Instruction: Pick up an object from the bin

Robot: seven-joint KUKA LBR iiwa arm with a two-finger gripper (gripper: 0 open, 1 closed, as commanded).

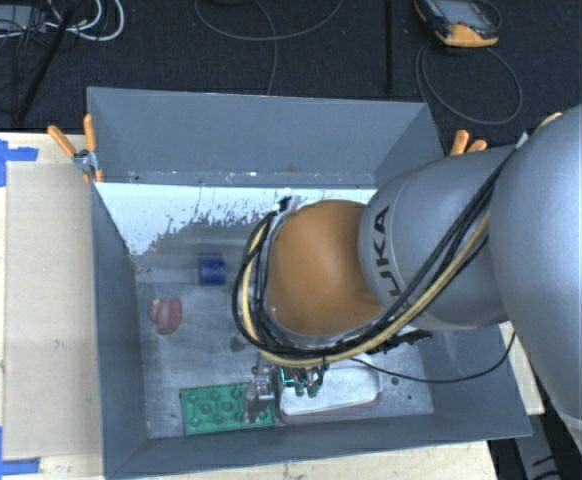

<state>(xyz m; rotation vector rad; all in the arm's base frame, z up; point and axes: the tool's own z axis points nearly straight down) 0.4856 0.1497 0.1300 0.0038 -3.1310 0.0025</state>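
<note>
1. The end effector (289, 380) hangs low at the near side of the grey metal bin (119, 368), under the arm's rounded orange cover (316, 268); black and yellow cables (247, 293) loop round that cover; whether the end effector is spread or pressed together I cannot tell, as the cover and its own dark body hide that.
2. Directly beneath it two things meet; to its left lies a green studded plate (216, 408), flat and rectangular, with rows of small round studs on top, resting on the bin floor close to the near wall; its right end reaches under the end effector.
3. To its right lies a silvery flat piece (346, 393), pale grey and shiny with rounded corners, also flat on the floor; its left edge is just beside the green plate.
4. Which of the two the end effector touches cannot be told.
5. Well apart, toward the left of the floor, lie a small blue block (211, 269) and, nearer the left wall, a rounded pinkish-red lump (167, 314); the two are apart from each other.
</note>
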